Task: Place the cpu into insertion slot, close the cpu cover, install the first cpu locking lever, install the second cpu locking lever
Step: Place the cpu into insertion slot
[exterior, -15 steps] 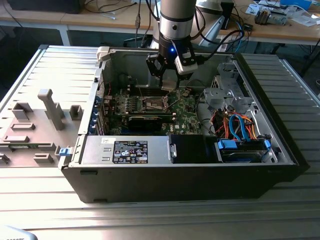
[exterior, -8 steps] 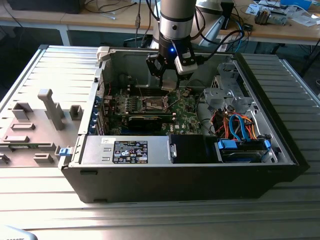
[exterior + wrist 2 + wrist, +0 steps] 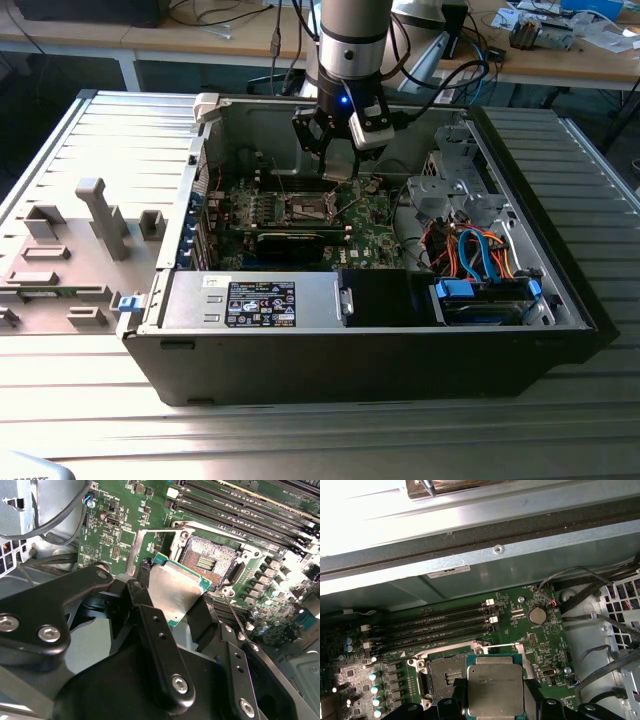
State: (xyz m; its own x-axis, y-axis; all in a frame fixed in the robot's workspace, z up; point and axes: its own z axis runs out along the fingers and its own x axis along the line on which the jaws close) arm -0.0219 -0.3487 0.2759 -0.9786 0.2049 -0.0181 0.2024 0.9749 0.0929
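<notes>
Holding cpu [image 3: 495,690] in hand [image 3: 495,702], just beside insertion slot [image 3: 444,672].

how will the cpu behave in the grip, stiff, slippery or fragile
Probably stiff: the cpu is a flat plate and shows no bend in the gripper. Its smooth metal top may slip, held by its edges. Likely light, being thin.

Open computer case [image 3: 350,372]; labelled power supply [image 3: 200,300]; coin battery [image 3: 537,615] near memory slots [image 3: 435,625].

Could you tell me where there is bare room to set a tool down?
Bare table: in front of the computer case and on the exterior view's right. Crowded: grey fixtures on that view's left; inside, the gripper holds the cpu.
</notes>
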